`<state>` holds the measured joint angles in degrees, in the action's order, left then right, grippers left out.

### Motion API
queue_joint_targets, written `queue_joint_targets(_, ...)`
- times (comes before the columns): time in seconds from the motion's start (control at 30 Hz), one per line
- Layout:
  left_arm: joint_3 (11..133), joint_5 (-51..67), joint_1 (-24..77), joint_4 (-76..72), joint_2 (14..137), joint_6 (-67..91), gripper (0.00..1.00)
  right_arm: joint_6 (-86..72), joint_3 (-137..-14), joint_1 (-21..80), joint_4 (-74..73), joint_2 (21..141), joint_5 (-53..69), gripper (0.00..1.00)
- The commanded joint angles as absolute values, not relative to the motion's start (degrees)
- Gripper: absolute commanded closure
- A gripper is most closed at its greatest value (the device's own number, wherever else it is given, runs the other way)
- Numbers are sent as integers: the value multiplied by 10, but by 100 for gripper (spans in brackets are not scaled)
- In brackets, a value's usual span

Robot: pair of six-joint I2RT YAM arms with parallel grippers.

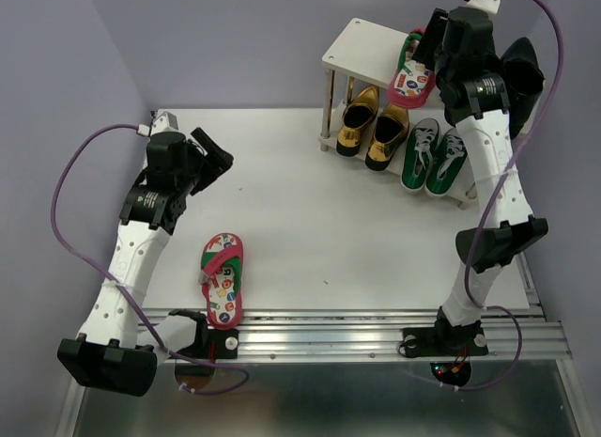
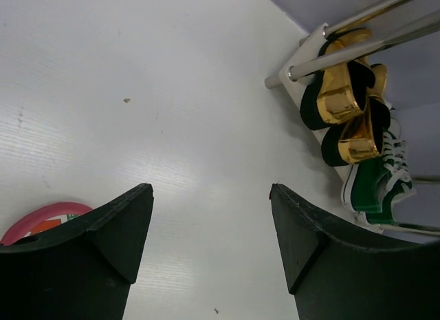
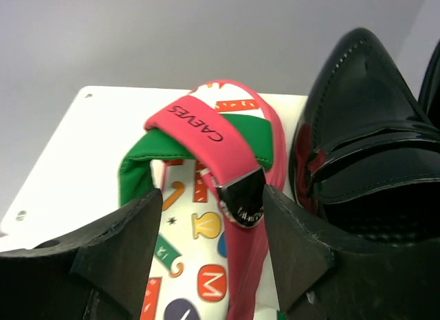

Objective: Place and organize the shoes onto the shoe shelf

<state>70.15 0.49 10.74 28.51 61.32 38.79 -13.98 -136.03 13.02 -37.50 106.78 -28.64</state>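
Right gripper (image 3: 212, 193) spread astride strap of flip-flop (image 3: 206, 127) on shoe shelf (image 3: 82, 127), nothing pinched; heel cut off, black loafer (image 3: 364, 113) tight alongside. Left gripper (image 2: 210, 189) wide, empty; second flip-flop (image 1: 223, 277) near front edge of table (image 1: 329, 221).

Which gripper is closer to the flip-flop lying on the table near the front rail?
Left. The left gripper hangs over the table just beyond the flip-flop; the right gripper is far off, over the shoe shelf.
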Motion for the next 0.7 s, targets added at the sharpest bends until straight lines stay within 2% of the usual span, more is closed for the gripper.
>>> queue_joint_targets(0.0,663,-28,103,274,629,365,20,-151,-1367,125,-349,996,-211,31)
queue_joint_targets(0.2,612,-76,103,311,622,360,20,-164,-1330,125,-380,943,-61,20)
queue_joint_targets(0.37,552,-97,105,359,604,396,22,-183,-1208,125,-369,870,74,16)
queue_joint_targets(0.47,515,-90,118,378,590,427,23,-193,-1124,130,-345,823,93,15)
queue_joint_targets(0.67,476,-112,197,407,598,508,17,-205,-1068,130,-336,789,114,14)
